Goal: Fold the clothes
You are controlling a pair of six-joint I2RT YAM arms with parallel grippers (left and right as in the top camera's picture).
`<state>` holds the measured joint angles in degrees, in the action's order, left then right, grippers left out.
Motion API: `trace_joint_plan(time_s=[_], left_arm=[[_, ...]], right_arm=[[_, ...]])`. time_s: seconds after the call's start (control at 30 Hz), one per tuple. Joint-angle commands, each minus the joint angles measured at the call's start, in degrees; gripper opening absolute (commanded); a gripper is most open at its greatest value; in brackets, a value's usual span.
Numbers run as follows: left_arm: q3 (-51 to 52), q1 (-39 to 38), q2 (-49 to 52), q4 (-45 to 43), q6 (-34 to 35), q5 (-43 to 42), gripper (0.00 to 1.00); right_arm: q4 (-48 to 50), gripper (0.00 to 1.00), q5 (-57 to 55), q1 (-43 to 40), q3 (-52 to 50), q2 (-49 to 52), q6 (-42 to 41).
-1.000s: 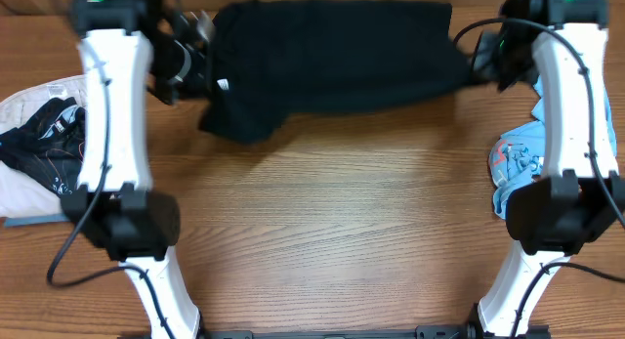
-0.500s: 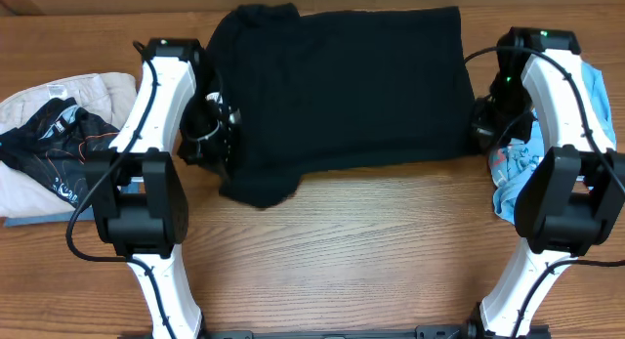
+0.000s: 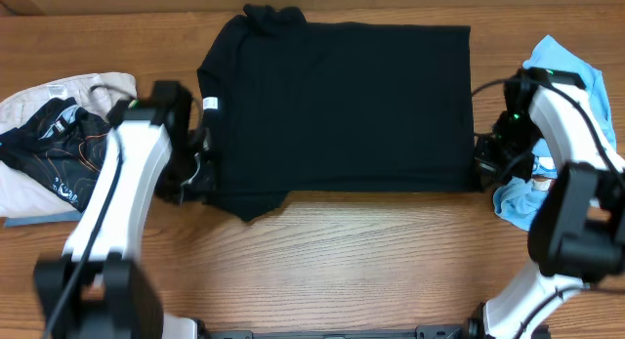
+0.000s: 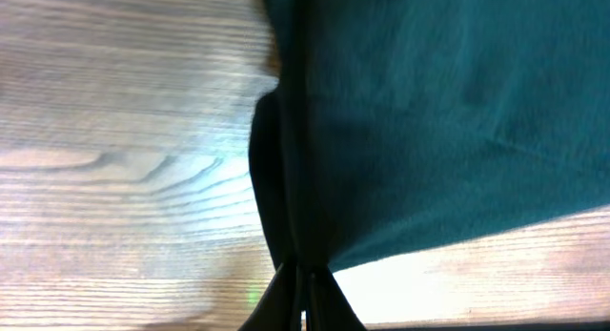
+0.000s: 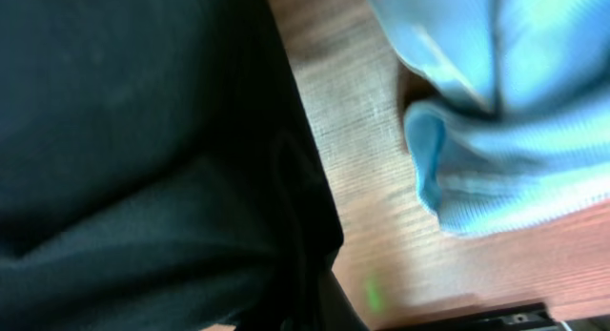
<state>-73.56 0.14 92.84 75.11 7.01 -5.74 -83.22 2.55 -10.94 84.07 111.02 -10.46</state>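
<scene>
Black shirt [image 3: 342, 105] is held spread out, near edge raised, mid-counter, toward the far edge. Left gripper [image 3: 198, 171] is clenched on its left side, right gripper [image 3: 483, 161] clenched on its near right corner.

Blurred arm, buried fingertips
The left arm [image 3: 117, 197] was motion-blurred overhead — the right gripper [image 3: 483, 163] lay hidden at the black shirt [image 3: 337, 105] hem, its grip unreadable; picture edges cropped the blue garment [image 3: 562, 65] and white garment [image 3: 39, 105].

Overhead looks down — wrist cameras hug shirt [image 3: 337, 105] edges.
</scene>
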Motion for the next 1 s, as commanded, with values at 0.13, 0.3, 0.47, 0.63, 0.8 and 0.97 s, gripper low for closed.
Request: trace_joint_plan(time_s=[0.13,0.3,0.47,0.63,0.8,0.97], left_arm=[[8.2,1.4,-17.5,-3.4,4.9,3.0,0.04],[8.8,1.5,-20.4,0.9,7.7,3.3,0.04],[8.9,1.5,-20.4,4.0,8.9,4.0,0.04],[9.0,1.4,-20.1,-3.1,8.9,3.4,0.04],[9.0,1.4,-17.3,-13.6,9.6,0.2,0.04],[9.0,1.3,-10.6,-20.9,9.7,-5.9,0.04]], right_arm=[[2.8,0.04,-0.3,-3.9,-6.4,-15.0,-1.8],[-0.7,0.04,-0.3,-4.2,-7.0,-18.3,-1.7],[-3.0,0.04,-0.3,-4.2,-7.0,-19.9,-1.1],[0.0,0.04,-0.3,-4.2,-7.0,-19.2,1.3],[6.7,0.04,-0.3,-4.2,-7.0,-17.3,1.3],[10.7,0.04,-0.3,-4.1,-7.0,-13.6,1.3]])
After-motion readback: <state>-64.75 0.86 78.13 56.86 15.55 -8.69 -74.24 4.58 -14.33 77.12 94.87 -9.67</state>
